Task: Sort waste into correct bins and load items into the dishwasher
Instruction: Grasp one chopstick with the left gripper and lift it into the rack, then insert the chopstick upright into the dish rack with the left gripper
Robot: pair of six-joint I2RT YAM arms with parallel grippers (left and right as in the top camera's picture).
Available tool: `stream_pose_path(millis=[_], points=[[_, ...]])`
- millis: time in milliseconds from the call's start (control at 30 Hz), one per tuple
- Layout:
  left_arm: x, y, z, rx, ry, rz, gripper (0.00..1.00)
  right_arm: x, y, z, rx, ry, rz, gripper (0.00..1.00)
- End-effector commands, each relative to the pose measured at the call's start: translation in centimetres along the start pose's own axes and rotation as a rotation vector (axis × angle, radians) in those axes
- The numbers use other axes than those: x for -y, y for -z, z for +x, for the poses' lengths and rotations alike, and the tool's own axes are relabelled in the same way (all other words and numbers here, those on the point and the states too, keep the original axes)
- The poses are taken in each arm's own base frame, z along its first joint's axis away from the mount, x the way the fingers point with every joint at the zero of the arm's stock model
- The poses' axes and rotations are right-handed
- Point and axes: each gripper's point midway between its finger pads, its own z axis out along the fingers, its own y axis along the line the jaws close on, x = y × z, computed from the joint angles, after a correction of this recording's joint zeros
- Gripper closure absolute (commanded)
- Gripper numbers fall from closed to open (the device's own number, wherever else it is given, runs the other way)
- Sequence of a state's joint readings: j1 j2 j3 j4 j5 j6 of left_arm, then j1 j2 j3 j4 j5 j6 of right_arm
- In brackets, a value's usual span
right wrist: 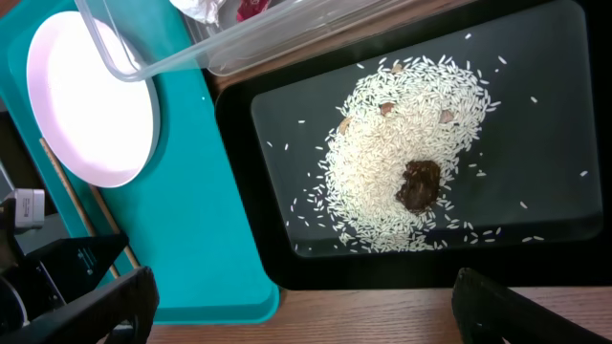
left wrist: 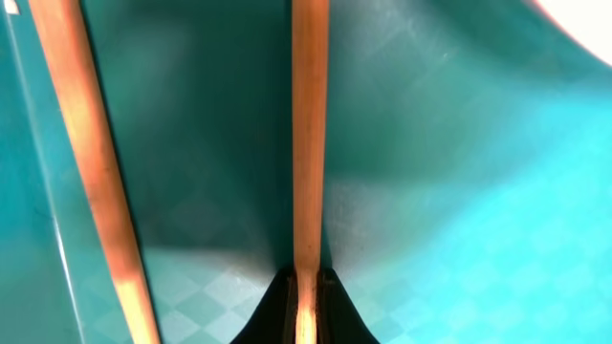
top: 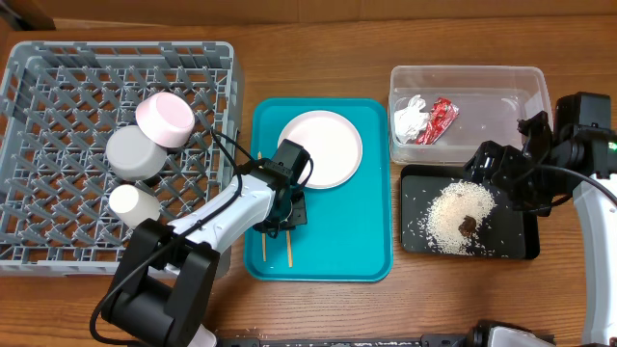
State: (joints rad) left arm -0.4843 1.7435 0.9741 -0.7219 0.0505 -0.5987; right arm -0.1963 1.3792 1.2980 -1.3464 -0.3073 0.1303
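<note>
My left gripper [top: 287, 210] is down on the teal tray, shut on one wooden chopstick [left wrist: 308, 143]; the second chopstick [left wrist: 91, 162] lies beside it to the left. Both chopstick ends [top: 288, 249] stick out toward the tray's front. The white plate [top: 320, 148] lies on the teal tray. The pink bowl [top: 166, 120], grey metal bowl [top: 135, 152] and white cup [top: 133, 202] stand in the grey dish rack [top: 58, 96]. The tissue [top: 410, 120] and red wrapper [top: 440, 120] lie in the clear tub [top: 501, 82]. Rice with a brown lump [right wrist: 419, 183] lies in the black tray [right wrist: 239, 191]. My right gripper [right wrist: 306, 315] is open and empty above the black tray's far edge.
The teal serving tray [top: 337, 241] sits in the middle between the rack and the bins. The clear tub stands behind the black tray [top: 516, 246] at the right. Bare wooden table [top: 434, 299] runs along the front.
</note>
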Motion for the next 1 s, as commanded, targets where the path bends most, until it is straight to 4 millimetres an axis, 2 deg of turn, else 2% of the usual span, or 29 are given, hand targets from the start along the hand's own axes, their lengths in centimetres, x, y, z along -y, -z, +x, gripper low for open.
stream_pose_path(millis=[0, 100, 200, 433, 500, 567, 667, 733, 867, 967], points=[[-1.1, -0.8, 1.0, -0.057, 0.015, -0.029, 0.96, -0.3, 0.7, -0.5, 0.031, 0.013, -0.006, 0.00], [-1.5, 0.0, 0.4, -0.058, 0.037, -0.032, 0.96, -0.3, 0.7, -0.5, 0.030, 0.012, -0.006, 0.00], [-1.5, 2.7, -1.2, -0.027, 0.016, -0.016, 0.96, -0.3, 0.7, -0.5, 0.028, 0.011, -0.006, 0.00], [-2.2, 11.9, -5.0, 0.112, -0.094, -0.001, 0.96, -0.3, 0.7, -0.5, 0.028, 0.011, -0.006, 0.00], [-3.2, 14.2, -6.0, 0.156, -0.116, -0.016, 0.96, -0.3, 0.7, -0.5, 0.028, 0.011, -0.006, 0.00], [-5.4, 15.6, -6.9, 0.191, -0.091, -0.081, 0.96, -0.3, 0.7, -0.5, 0.028, 0.011, -0.006, 0.00], [-9.1, 16.3, -8.0, 0.221, -0.020, -0.183, 0.96, -0.3, 0.7, -0.5, 0.028, 0.011, -0.006, 0.00], [-10.8, 16.2, -8.7, 0.229, -0.007, -0.209, 0.96, -0.3, 0.7, -0.5, 0.028, 0.011, -0.006, 0.00], [-12.8, 15.8, -10.3, 0.251, 0.008, -0.214, 0.96, -0.3, 0.7, -0.5, 0.029, 0.012, -0.006, 0.00], [-13.2, 15.3, -11.1, 0.256, -0.008, -0.220, 0.96, -0.3, 0.7, -0.5, 0.028, 0.011, -0.006, 0.00]])
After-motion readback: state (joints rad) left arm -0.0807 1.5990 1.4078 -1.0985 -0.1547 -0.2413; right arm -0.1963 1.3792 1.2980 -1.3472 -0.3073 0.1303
